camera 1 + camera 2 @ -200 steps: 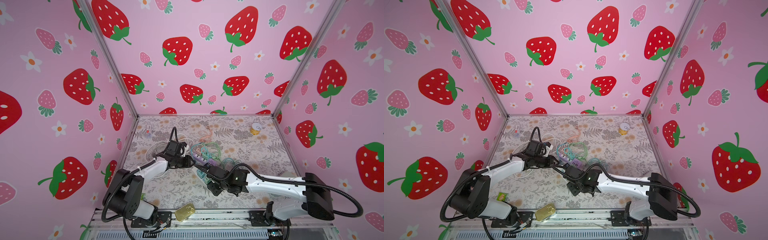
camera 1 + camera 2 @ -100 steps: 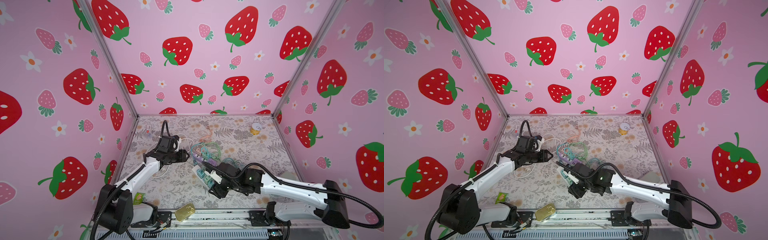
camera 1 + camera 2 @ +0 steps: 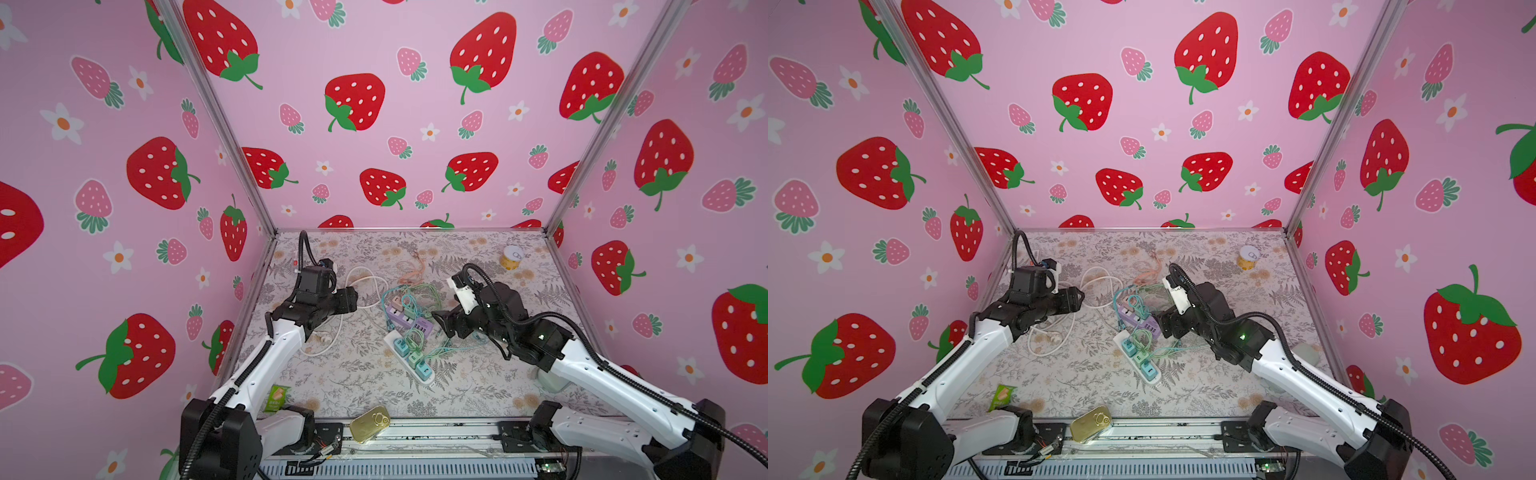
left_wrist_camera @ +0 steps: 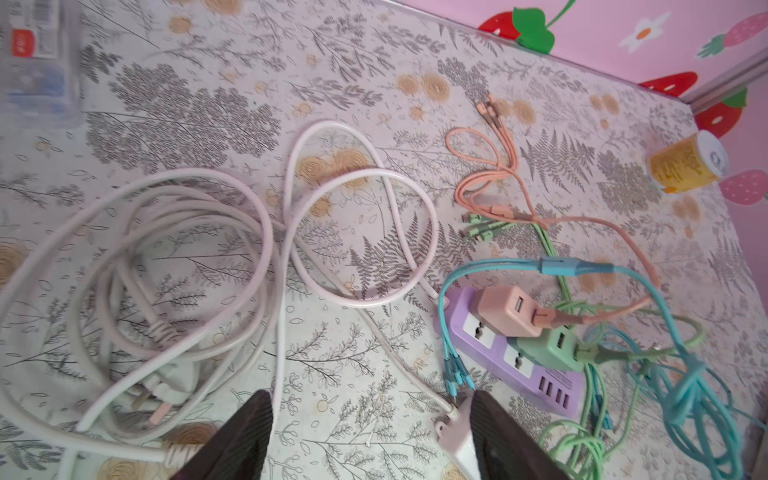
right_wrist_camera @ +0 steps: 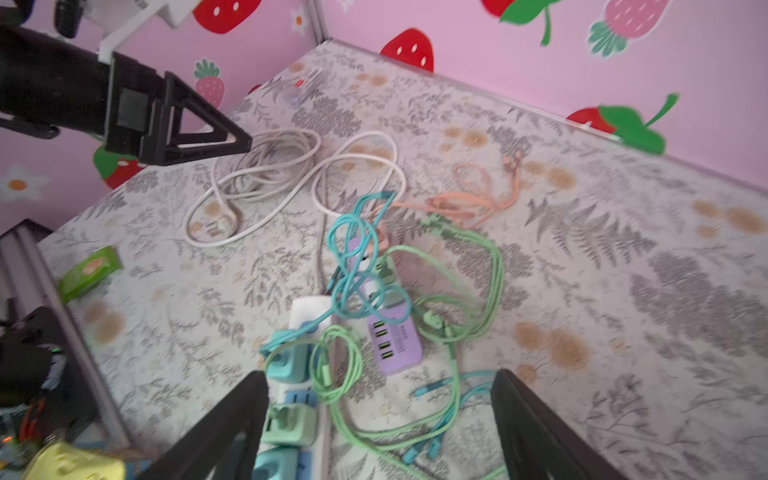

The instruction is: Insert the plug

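Floral tabletop (image 4: 187, 104), pale pronged plug (image 4: 162, 392) loose; left end effector (image 4: 370, 399), right end effector (image 5: 380, 374) agape, empty.

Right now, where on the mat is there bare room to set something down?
Bare: the front stretch between green packet, gold tin and white power strip; the back between orange cable and yellow can. Crowded: the centre, cables tangled over the purple strip, and the white cord beside it.

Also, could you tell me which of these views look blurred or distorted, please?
Right wrist view: motion blur mainly at the edges, the purple power strip and green cable fairly clear. Left wrist view: sharp centrally, the clear box soft. Both top views: crisp, evenly lit, wide-angle stretch at the edges.
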Robot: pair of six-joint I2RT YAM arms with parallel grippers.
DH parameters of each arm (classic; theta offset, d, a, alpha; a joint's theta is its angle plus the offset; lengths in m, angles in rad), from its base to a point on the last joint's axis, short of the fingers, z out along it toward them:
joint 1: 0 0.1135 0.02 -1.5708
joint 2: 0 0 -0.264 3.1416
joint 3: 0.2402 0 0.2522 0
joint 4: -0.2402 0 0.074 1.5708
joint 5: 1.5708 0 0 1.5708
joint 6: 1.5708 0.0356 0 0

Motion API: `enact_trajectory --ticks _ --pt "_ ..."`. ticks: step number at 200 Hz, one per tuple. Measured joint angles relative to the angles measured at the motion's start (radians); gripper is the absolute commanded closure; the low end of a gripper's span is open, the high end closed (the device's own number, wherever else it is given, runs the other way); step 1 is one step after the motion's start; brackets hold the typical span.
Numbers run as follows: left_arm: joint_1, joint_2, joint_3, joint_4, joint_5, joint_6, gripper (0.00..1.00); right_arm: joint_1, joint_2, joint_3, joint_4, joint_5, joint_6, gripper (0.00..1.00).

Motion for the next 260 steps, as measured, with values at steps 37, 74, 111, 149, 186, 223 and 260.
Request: enact_trajectory --ticks 37,74,111,149,186,223,260 --pt "0.06 -0.024 -0.045 0.099 -0.08 0.024 0.15 -0.133 0.009 -0.035 0.144 0.054 -0.116 0.01" --pt "0.085 -0.015 -0.141 0.226 -0.183 0.074 0.14 -0.313 0.032 -0.125 0.286 0.089 -0.203 0.01" --pt "0.126 0.027 -0.277 0.42 -0.218 0.14 0.12 -0.502 0.034 -0.287 0.492 0.117 -0.238 0.01" --pt "0.196 0.077 -0.41 0.657 -0.205 0.174 0.1 -0.679 0.085 -0.461 0.715 0.104 -0.235 0.01" --pt "0.214 0.158 -0.492 0.889 -0.163 0.196 0.08 -0.786 0.218 -0.603 1.004 0.057 -0.206 0.01" --pt "0.22 0.264 -0.493 1.081 -0.127 0.205 0.03 -0.792 0.373 -0.657 1.25 0.018 -0.197 0.01" --pt "0.221 0.357 -0.509 1.172 -0.119 0.209 0.02 -0.793 0.499 -0.713 1.497 -0.003 -0.196 0.01"
